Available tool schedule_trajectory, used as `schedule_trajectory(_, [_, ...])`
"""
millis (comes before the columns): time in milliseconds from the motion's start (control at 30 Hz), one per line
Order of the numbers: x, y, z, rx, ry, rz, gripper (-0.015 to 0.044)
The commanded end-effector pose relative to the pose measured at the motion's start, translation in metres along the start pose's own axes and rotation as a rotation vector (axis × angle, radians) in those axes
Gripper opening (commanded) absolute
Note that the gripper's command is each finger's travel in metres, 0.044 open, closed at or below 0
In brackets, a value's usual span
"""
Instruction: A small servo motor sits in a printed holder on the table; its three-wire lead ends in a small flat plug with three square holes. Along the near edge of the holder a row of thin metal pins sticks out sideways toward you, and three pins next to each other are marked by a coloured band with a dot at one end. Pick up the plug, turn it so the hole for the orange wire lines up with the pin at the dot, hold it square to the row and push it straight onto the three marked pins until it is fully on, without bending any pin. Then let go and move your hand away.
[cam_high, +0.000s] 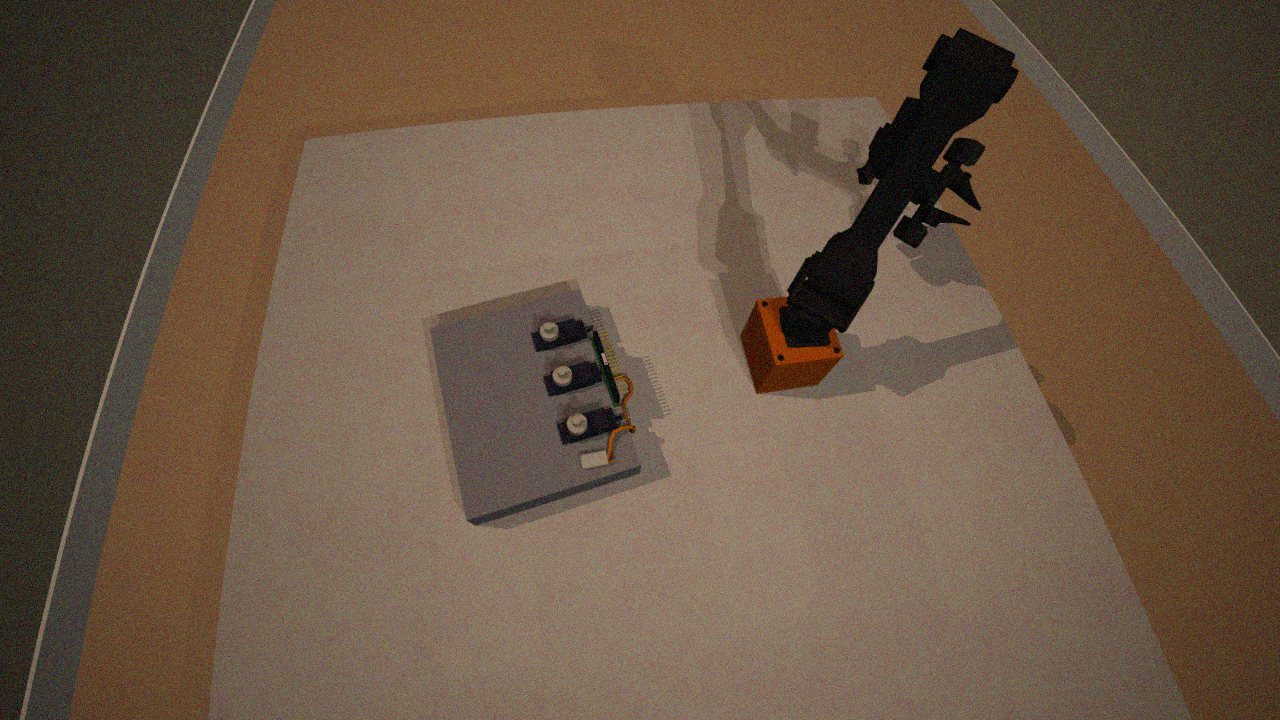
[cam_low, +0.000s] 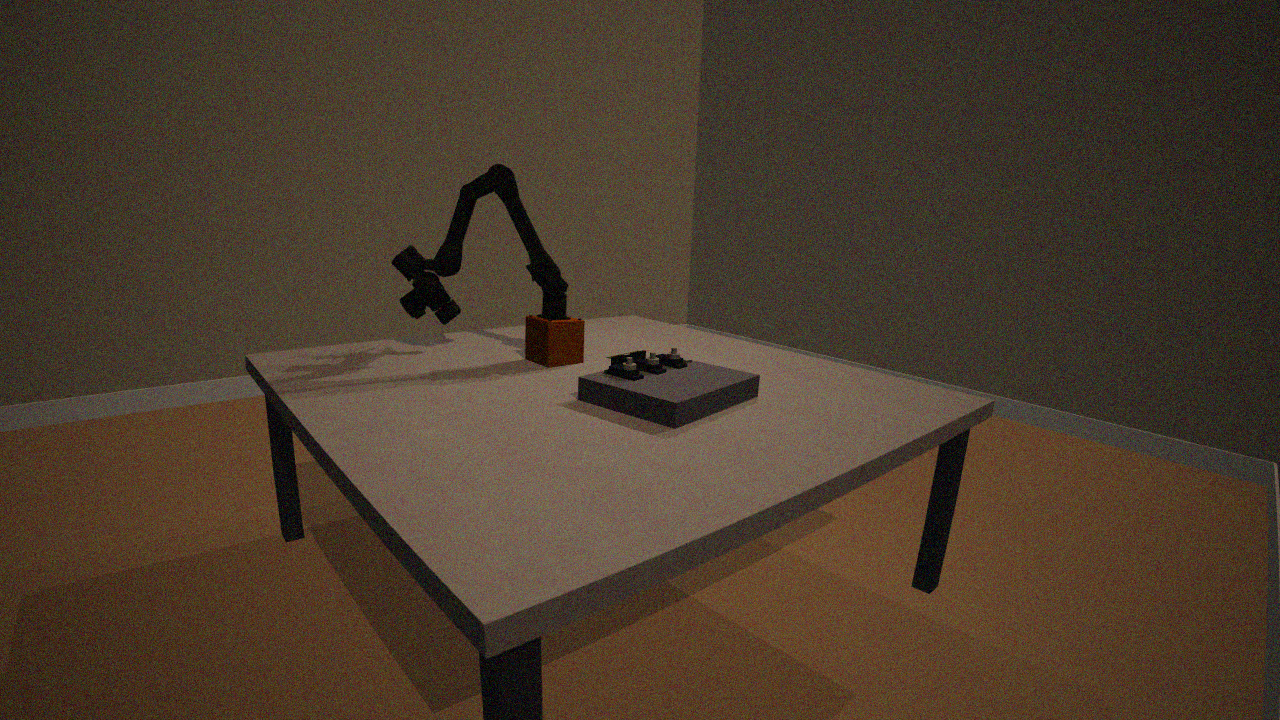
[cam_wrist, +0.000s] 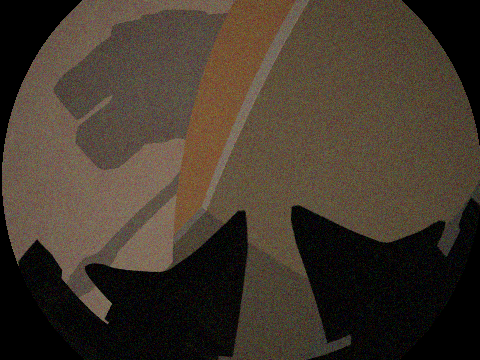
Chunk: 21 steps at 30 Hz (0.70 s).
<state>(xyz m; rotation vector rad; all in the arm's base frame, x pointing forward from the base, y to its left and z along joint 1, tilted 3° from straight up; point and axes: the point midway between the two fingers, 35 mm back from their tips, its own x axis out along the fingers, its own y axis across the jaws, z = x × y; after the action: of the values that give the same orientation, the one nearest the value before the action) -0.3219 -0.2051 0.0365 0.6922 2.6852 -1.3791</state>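
The grey holder block (cam_high: 501, 402) (cam_low: 675, 391) carries three dark servos, the lowest one (cam_high: 588, 425) near its lower right in the top view. A green board (cam_high: 606, 381) stands along the right edge, with thin pins (cam_high: 612, 344) pointing right. An orange lead (cam_high: 619, 433) bends down to a small pale block (cam_high: 594, 459); the plug's outline and holes are too small to tell. The coloured band and dot cannot be made out. My gripper (cam_high: 974, 215) (cam_wrist: 268, 215) is partly open and empty, raised near the table's upper-right edge, far from the holder.
The orange arm base (cam_high: 794, 353) (cam_low: 554, 340) stands between holder and gripper in the top view. Another orange wire (cam_high: 630, 389) loops beside the board. The table (cam_high: 402, 617) (cam_low: 465, 501) has its right edge close to my fingers. Arm shadows cross the table.
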Motion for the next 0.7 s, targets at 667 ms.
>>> schedule_trajectory(667, [-0.153, -0.053, 0.055, 0.283, -0.548, -0.164, 0.0115])
